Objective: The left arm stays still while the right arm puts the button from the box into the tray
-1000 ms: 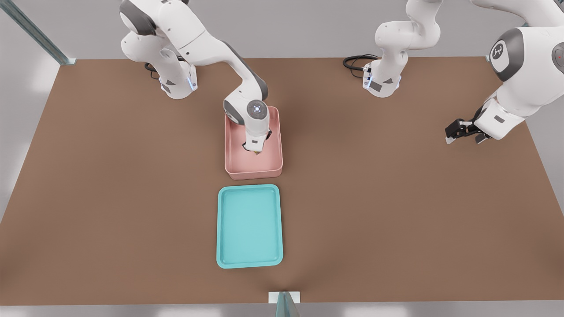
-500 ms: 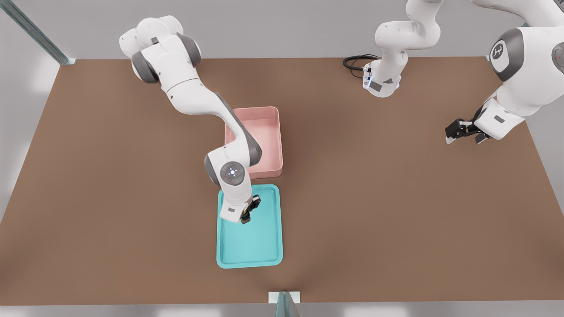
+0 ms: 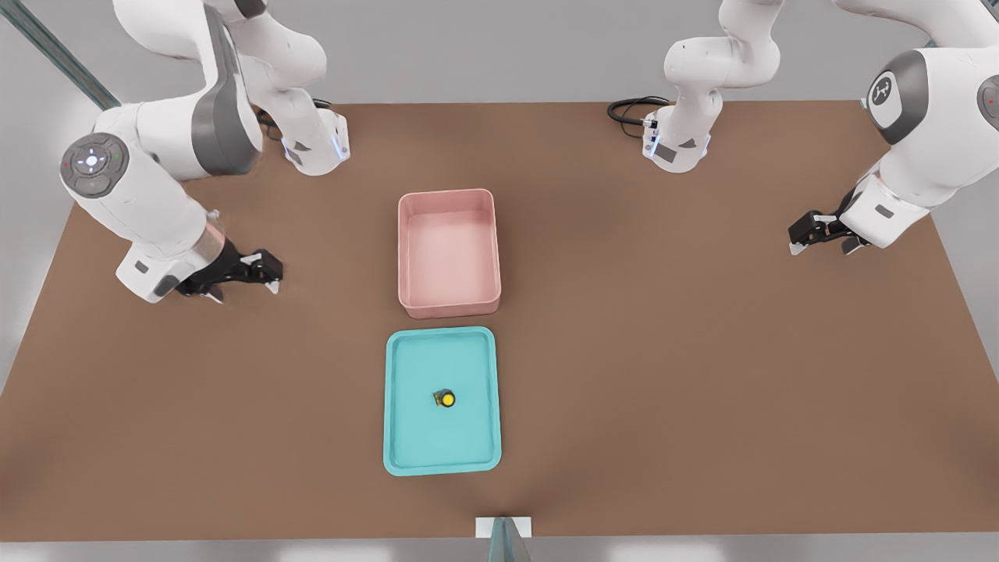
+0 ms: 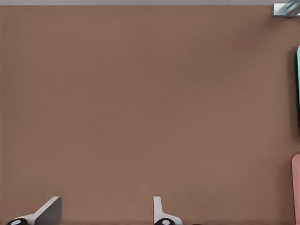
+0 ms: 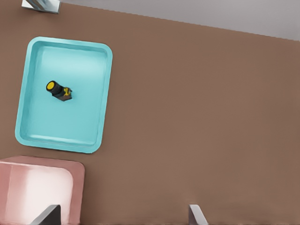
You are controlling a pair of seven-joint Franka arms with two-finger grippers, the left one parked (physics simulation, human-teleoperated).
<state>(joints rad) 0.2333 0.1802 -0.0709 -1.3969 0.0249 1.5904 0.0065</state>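
1. Swung away from the tray [image 3: 394, 406] since half a second ago: the left arm [image 3: 156, 195], now far out toward the front view's left; left behind on the tray floor, the button [image 3: 445, 398].
2. Hovering over bare table [image 3: 702, 351] well apart from both containers: the gripper [image 3: 269, 277], fingers spread apart, holding nothing. Confirmed from the left wrist view by two fingertips [image 5: 47, 216] with a wide gap between them.
3. Lying on its side near the tray's middle, yellow cap visible, clear of every rim: the button [image 5: 58, 89].
4. Just beyond the tray's far short edge, nearly touching it, a narrow strip of table between: the box [image 3: 449, 300], pale pink, tall-walled, nothing visible inside.
5. Wide open brown surface on both sides of tray and box, out to the table's edges.
6. At the near table edge, just past the tray's near short rim: a small white mount [image 3: 503, 528].
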